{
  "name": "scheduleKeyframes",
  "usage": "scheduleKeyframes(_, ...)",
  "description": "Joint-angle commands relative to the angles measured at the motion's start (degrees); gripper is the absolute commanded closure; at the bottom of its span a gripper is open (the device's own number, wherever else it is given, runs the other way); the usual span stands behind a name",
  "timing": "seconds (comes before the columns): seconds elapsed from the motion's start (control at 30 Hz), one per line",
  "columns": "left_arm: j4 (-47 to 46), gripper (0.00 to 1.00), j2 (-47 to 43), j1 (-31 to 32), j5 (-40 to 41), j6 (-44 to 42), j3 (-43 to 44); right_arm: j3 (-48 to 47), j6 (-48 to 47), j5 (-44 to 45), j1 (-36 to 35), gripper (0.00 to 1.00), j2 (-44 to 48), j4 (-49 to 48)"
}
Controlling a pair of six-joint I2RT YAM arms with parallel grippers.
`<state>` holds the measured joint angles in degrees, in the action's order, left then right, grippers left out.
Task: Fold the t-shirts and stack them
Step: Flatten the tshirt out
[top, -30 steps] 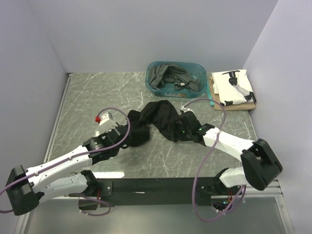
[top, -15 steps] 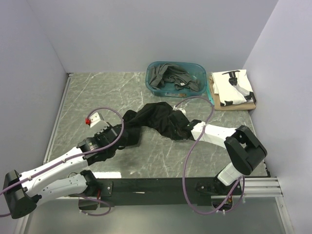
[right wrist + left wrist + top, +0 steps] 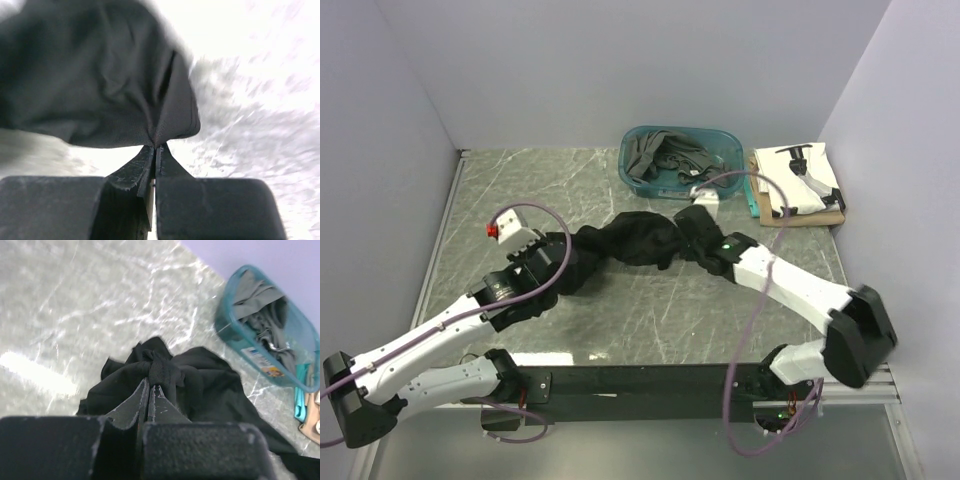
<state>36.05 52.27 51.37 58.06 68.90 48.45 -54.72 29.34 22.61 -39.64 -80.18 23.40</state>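
Observation:
A plain black t-shirt (image 3: 638, 240) hangs bunched between both grippers over the middle of the table. My left gripper (image 3: 556, 258) is shut on its left end; the left wrist view shows cloth (image 3: 210, 382) pinched at the closed tips of that gripper (image 3: 150, 385). My right gripper (image 3: 697, 222) is shut on the right end, and in the right wrist view a fold of the black t-shirt (image 3: 100, 85) rises from this gripper's (image 3: 156, 146) closed tips above the table. Dark grey t-shirts (image 3: 665, 155) lie crumpled in the tub. A folded white printed t-shirt (image 3: 798, 178) lies on a tan one (image 3: 820, 217).
The teal plastic tub (image 3: 728, 142) stands at the back centre-right, also seen in the left wrist view as the tub (image 3: 227, 315). The folded stack sits in the back right corner by the wall. Grey walls close the table on three sides. Purple cables loop off both arms.
My right gripper has shut on the black t-shirt's right end and moved it up and back. The left gripper has pulled its end farther left, drawing the shirt out between them.

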Motion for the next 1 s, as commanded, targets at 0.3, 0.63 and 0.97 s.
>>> scheduleKeyframes(0.3,-2.2,0.99,-6.1,-0.2,7.5,-19.8,17.5,-8.6,-8.2,9.3,6.9,1.00,29.3,0.7)
scheduleKeyframes(0.63,-16.6,0.99,-11.1,-0.2,-16.5,-42.5,34.9,-21.9,-13.3,1.6,7.0,1.00,41.0,3.8)
scheduleKeyframes(0.97,-9.6,0.99,-7.5,-0.2,-41.3,-43.0,52.6,-34.9,-12.7,-14.8,7.1,1.00,46.0,7.6)
